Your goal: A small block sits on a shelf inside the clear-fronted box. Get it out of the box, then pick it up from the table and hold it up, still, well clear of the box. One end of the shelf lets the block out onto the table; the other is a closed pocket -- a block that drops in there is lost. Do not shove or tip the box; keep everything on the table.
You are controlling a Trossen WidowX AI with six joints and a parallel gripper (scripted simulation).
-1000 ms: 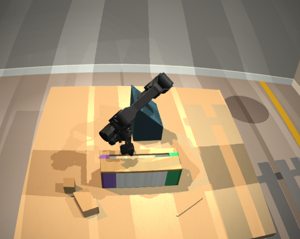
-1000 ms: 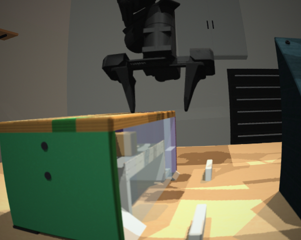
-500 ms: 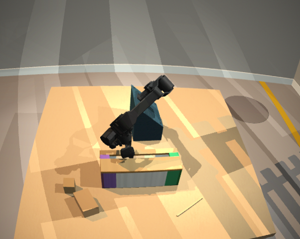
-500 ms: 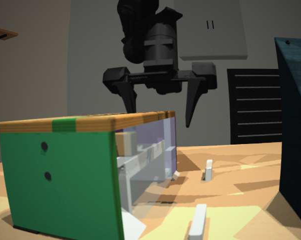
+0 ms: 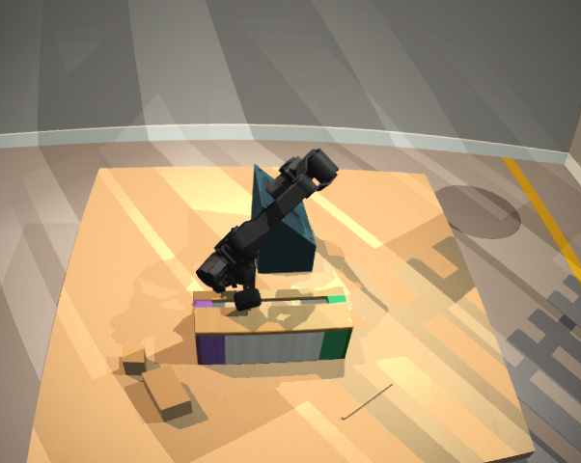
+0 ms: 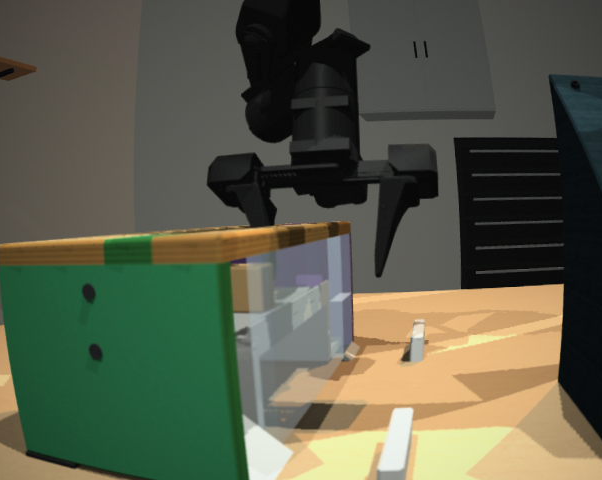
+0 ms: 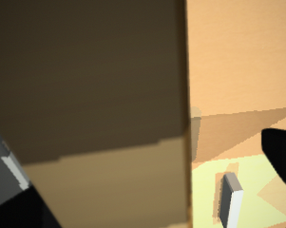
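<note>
The box (image 5: 281, 321) (image 6: 120, 361) (image 7: 85, 71) has a wooden top with a long slot, a purple end and a green end. The small tan block (image 6: 246, 286) sits on the grey shelf inside, close to the green end; it shows through the clear wall in the exterior view only. My gripper (image 5: 245, 299) (image 6: 322, 248) (image 7: 171, 154) is open and empty, straddling the box's top edge toward the purple end. One finger is hidden behind the wooden top. The other finger hangs down outside the clear wall.
A teal wedge stands just behind the box. Two tan blocks (image 5: 133, 359) (image 5: 166, 391) lie at the front left. A thin rod (image 5: 367, 400) lies at the front right. Two small white pieces (image 6: 417, 338) (image 6: 397, 444) (image 7: 230, 199) stand beside the clear wall.
</note>
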